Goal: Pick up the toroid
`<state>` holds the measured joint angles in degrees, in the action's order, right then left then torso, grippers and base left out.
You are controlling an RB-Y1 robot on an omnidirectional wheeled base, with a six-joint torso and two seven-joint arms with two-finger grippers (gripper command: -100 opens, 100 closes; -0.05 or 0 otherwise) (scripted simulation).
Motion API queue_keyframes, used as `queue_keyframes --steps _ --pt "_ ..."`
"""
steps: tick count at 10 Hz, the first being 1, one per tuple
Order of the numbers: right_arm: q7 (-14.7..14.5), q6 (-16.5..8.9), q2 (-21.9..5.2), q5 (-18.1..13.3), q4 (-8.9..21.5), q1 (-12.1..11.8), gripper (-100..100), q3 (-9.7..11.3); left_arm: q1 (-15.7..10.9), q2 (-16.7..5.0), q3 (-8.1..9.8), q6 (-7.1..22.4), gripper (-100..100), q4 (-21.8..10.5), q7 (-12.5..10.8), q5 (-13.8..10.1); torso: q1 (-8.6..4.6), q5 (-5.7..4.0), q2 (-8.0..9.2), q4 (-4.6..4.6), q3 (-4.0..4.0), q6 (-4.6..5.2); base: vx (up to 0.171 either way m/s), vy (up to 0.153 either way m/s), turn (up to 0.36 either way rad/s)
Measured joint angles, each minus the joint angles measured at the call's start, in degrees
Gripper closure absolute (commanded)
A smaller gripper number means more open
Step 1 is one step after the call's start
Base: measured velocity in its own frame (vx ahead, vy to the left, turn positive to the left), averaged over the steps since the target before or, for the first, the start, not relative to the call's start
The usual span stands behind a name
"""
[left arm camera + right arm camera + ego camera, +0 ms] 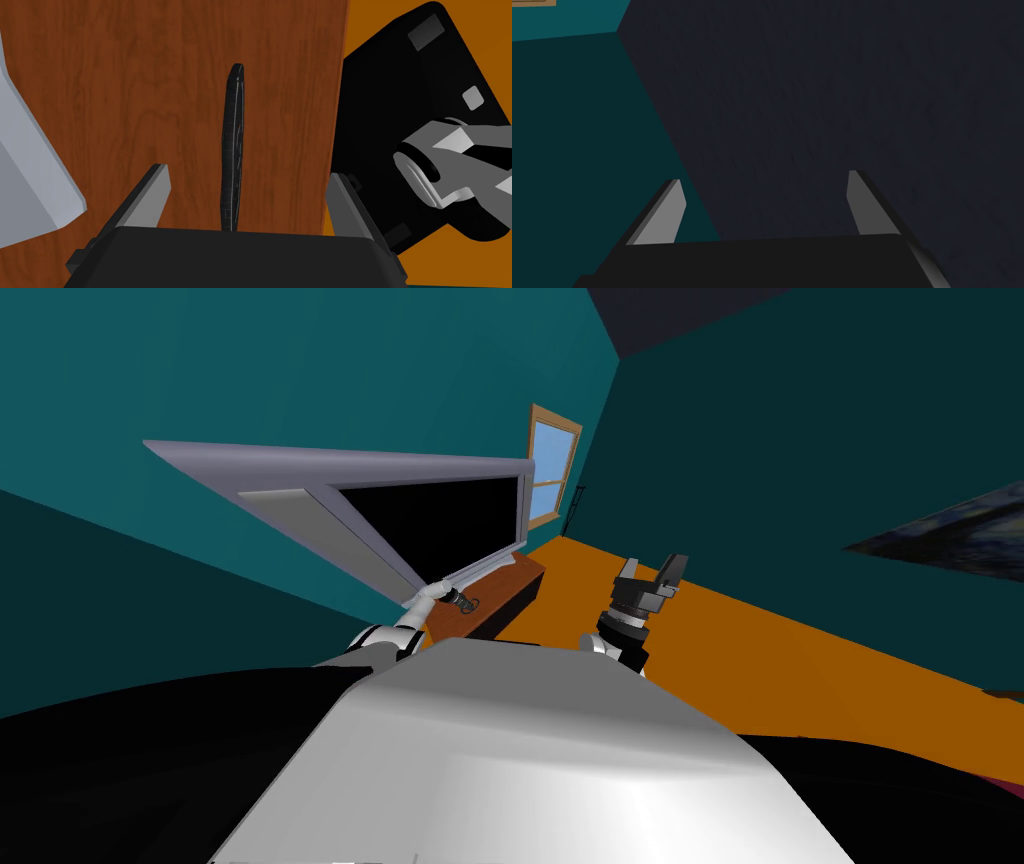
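Item, task: toroid (234, 150), black, seen edge-on in the left wrist view as a thin upright sliver over the reddish-brown wooden cabinet top (125, 75); you find it between the two fingers of the left gripper (248, 171), near the midline and touching neither finger. Item: left gripper, fingers spread wide with nothing pinched; in the head view you see it (462, 600) at the end of the outstretched left arm, over the near end of the cabinet (510, 580). Item: light grey part of the television, standing on the wood beside one finger, well apart from the toroid. Item: television (430, 513), large, grey-framed with a black screen, standing on the same cabinet against the teal wall (250, 378). Item: orange floor (800, 648), bordering the cabinet's edge in the left wrist view (360, 25). Item: right gripper (668, 571), raised over the floor to the right of the cabinet, away from the toroid; its wrist view shows you the fingers parted (764, 177) and holding nothing. Item: window (553, 468), wooden-framed, in the same wall as the television, beyond it.
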<state>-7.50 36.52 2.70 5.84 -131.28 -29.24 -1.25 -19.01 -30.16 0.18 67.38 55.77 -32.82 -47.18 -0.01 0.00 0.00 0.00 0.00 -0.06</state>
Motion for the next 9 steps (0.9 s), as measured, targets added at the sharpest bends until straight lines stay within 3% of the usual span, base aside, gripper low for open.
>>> queue_keyframes --steps 5,9 --pt "0.0 -0.01 -0.01 0.0 0.0 0.02 0 0.0 -1.55 -1.14 3.22 -3.7 -100 -6.07 -2.02 0.54 0.32 0.07 0.42 0.09 0.24 0.02 -0.109 0.079 -0.279" --pt "0.0 0.0 -0.01 0.0 0.0 0.01 0 0.0 -3.07 -2.05 5.18 -6.13 -100 -11.82 -2.36 0.39 0.24 0.06 0.23 0.05 0.14 0.0 -0.071 0.04 -0.262"
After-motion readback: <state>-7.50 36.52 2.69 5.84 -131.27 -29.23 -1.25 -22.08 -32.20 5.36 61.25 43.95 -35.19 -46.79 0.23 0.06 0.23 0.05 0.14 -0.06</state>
